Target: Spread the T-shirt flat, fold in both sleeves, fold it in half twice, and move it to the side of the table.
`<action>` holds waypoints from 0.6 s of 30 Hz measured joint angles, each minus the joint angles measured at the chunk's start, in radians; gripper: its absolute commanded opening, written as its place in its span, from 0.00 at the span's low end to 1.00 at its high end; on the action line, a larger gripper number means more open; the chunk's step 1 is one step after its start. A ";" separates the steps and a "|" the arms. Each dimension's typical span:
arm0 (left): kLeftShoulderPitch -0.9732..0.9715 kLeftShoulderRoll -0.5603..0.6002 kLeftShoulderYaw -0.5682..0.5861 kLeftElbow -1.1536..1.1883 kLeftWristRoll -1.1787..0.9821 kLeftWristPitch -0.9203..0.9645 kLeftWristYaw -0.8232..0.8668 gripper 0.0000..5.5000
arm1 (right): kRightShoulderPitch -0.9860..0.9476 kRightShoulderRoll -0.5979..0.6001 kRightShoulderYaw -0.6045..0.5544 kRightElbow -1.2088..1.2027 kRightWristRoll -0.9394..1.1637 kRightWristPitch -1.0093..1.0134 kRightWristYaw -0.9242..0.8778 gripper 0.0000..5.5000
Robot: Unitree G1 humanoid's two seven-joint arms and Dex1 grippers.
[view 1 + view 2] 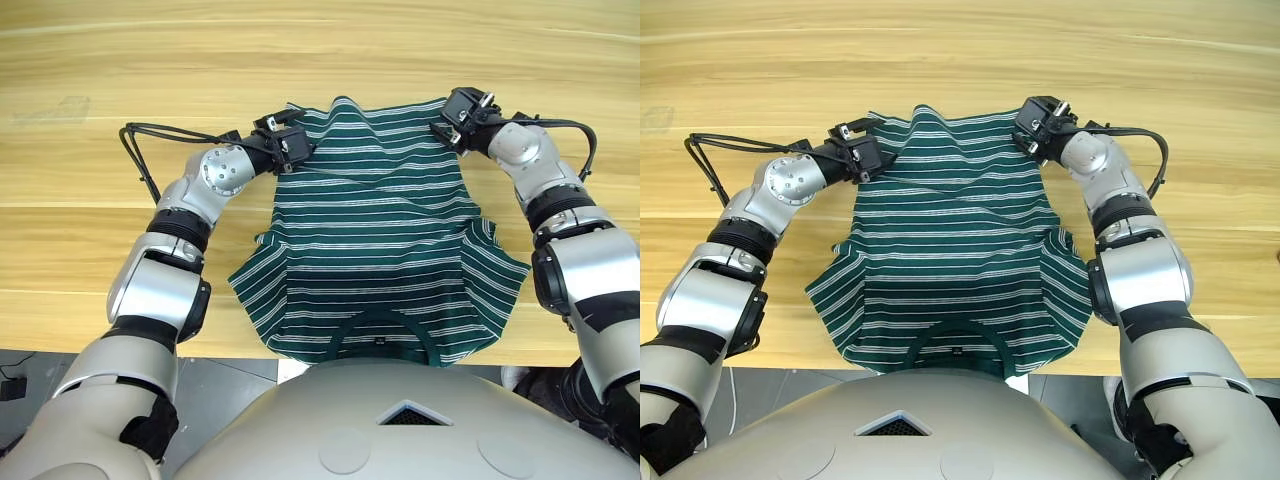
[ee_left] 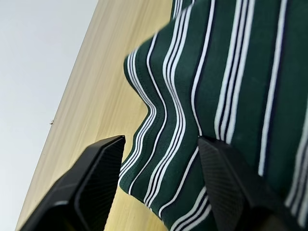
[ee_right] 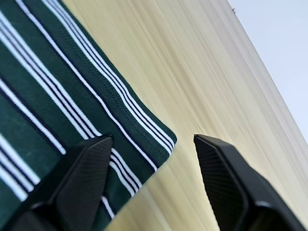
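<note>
A dark green T-shirt (image 1: pixel 380 250) with white stripes lies on the wooden table (image 1: pixel 100 60), collar (image 1: pixel 385 330) at the near edge and hem at the far side. Both sleeves (image 1: pixel 255 275) are spread outward, and the far hem is rumpled into a small ridge. My left gripper (image 1: pixel 290 148) sits at the far left hem corner; its fingers (image 2: pixel 91 183) stand open with the wavy hem edge (image 2: pixel 154 134) between them. At the far right hem corner (image 3: pixel 144 139), my right gripper (image 1: pixel 455 120) is open too, that corner lying between its fingers (image 3: pixel 231 183).
Bare wood stretches beyond the hem and out to both sides of the shirt. A black cable loop (image 1: pixel 135 150) hangs above the table from my left forearm. The table's front edge (image 1: pixel 60 345) runs just under the collar, with dark floor below.
</note>
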 measured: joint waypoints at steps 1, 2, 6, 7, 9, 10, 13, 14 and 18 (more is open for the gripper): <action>0.003 0.001 0.002 -0.001 -0.001 -0.002 0.002 0.51 | 0.002 -0.005 -0.003 0.000 0.001 -0.002 0.002 0.57; 0.008 0.004 0.004 -0.001 0.000 -0.002 0.014 0.51 | 0.006 -0.014 -0.010 0.000 0.003 -0.006 0.009 0.57; 0.011 0.016 0.021 0.025 0.021 0.036 0.136 0.51 | 0.024 -0.017 -0.038 -0.002 0.032 -0.012 0.011 0.57; 0.012 0.019 0.024 0.033 0.024 0.045 0.169 0.51 | 0.028 -0.017 -0.043 -0.003 0.033 -0.016 0.011 0.57; 0.012 0.017 0.032 0.048 0.024 0.057 0.210 0.51 | 0.034 -0.017 -0.051 -0.005 0.037 -0.020 0.010 0.57; 0.012 0.014 0.033 0.054 0.023 0.058 0.218 0.51 | 0.036 -0.017 -0.056 -0.005 0.039 -0.020 0.009 0.57; 0.009 -0.013 0.036 0.076 0.021 0.063 0.250 0.51 | 0.036 -0.002 -0.073 0.000 0.048 -0.002 -0.016 0.57; 0.003 -0.027 0.039 0.089 0.021 0.071 0.261 0.51 | 0.034 0.012 -0.080 0.003 0.053 0.011 -0.032 0.57; -0.062 -0.093 0.040 0.168 0.021 0.115 0.291 0.51 | 0.001 0.067 -0.076 0.026 0.040 0.050 -0.091 0.57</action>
